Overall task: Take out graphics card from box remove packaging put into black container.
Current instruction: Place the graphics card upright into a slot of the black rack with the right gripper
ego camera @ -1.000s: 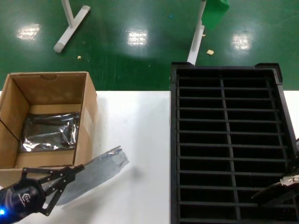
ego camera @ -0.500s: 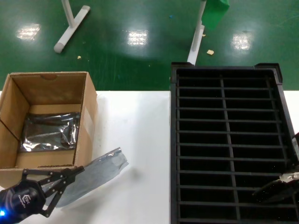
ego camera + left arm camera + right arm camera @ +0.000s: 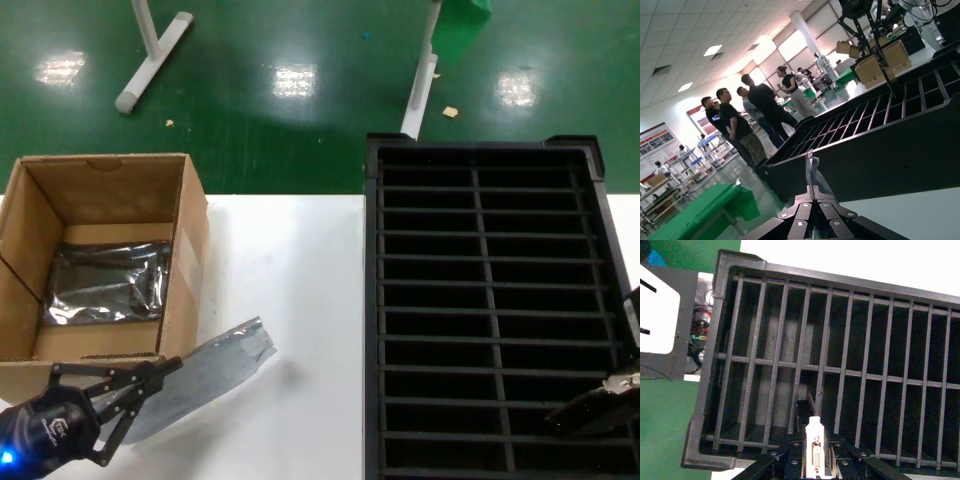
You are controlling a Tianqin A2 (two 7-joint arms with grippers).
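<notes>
A black left gripper (image 3: 140,385) is seen at the near left of the head view, built from thin open linkage bars that form a lattice. Behind it, a rounded black wrist housing is marked with a white logo, and a small blue light is lit at its near edge. In the left wrist view, matte black finger segments (image 3: 812,212) are dotted with small silver screws. The right gripper (image 3: 600,405) is shown as dark angular bars holding the graphics card by its pale bracket, screws again visible along its links.
</notes>
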